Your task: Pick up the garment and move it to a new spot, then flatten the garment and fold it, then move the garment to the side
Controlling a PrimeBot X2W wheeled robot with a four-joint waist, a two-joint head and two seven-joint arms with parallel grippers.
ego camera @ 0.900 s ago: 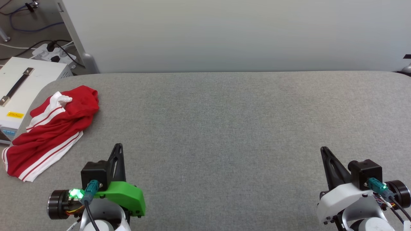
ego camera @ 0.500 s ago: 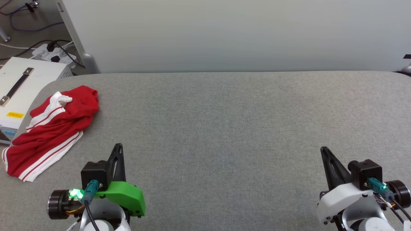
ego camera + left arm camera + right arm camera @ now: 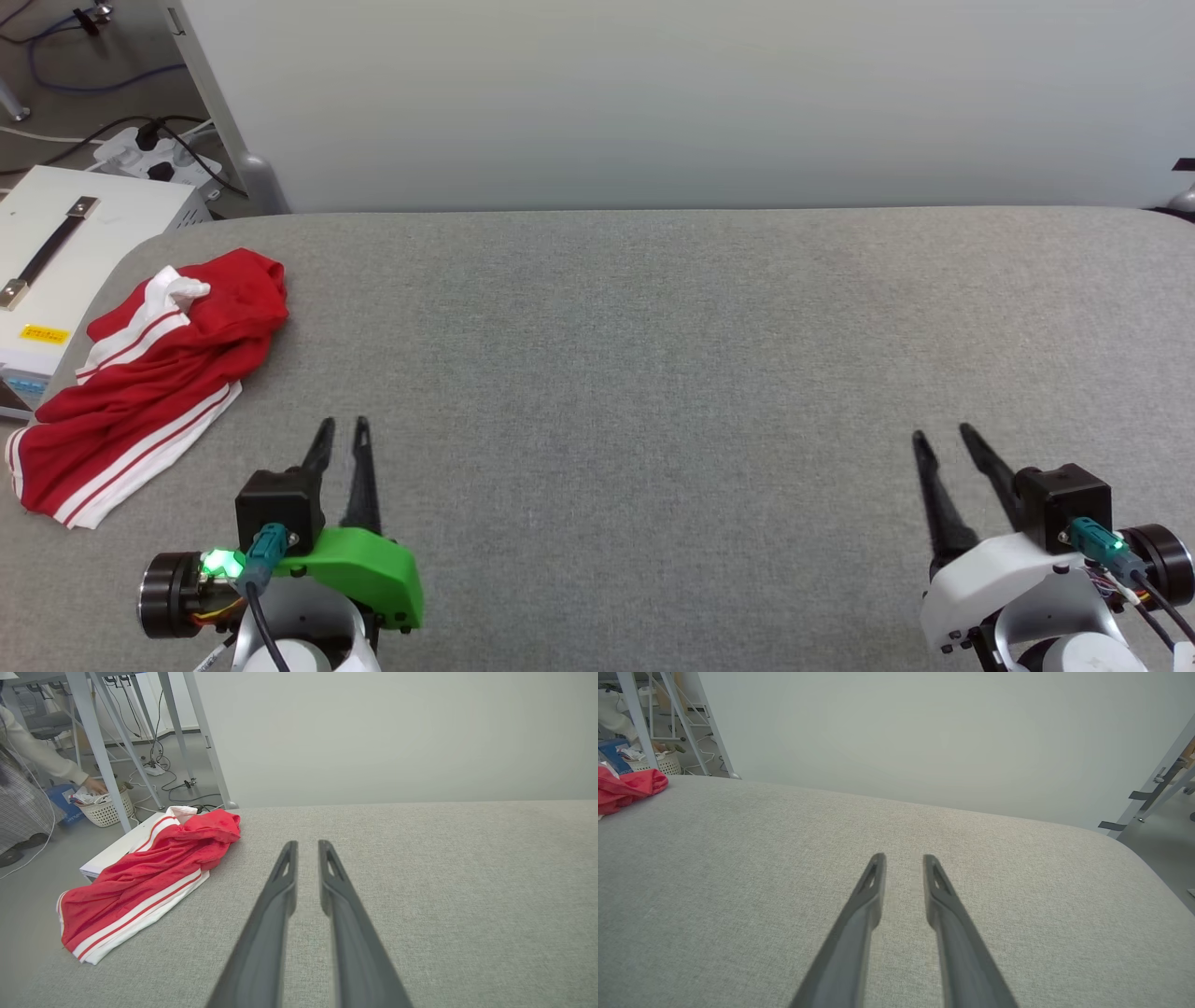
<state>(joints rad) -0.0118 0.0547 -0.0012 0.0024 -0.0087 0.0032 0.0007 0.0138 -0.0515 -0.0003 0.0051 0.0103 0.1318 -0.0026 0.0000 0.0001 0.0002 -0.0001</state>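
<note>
The garment lies crumpled at the far left of the grey padded table. It is red with white stripes, and its lower part hangs over the table's left edge. My left gripper is open a little and empty, well above the table to the right of the garment and apart from it. In the left wrist view the garment lies left of the left gripper. My right gripper is open a little and empty at the table's right side. In the right wrist view the right gripper hovers over bare fabric, with the garment far left.
A white box with a handle stands beside the table's left edge, under the garment's end. A power strip and cables lie on the floor behind it. A pale wall panel backs the table. A person reaches into a basket far left.
Both grippers have gone from shut to slightly open. The arms, the garment and the camera have stayed in place.
</note>
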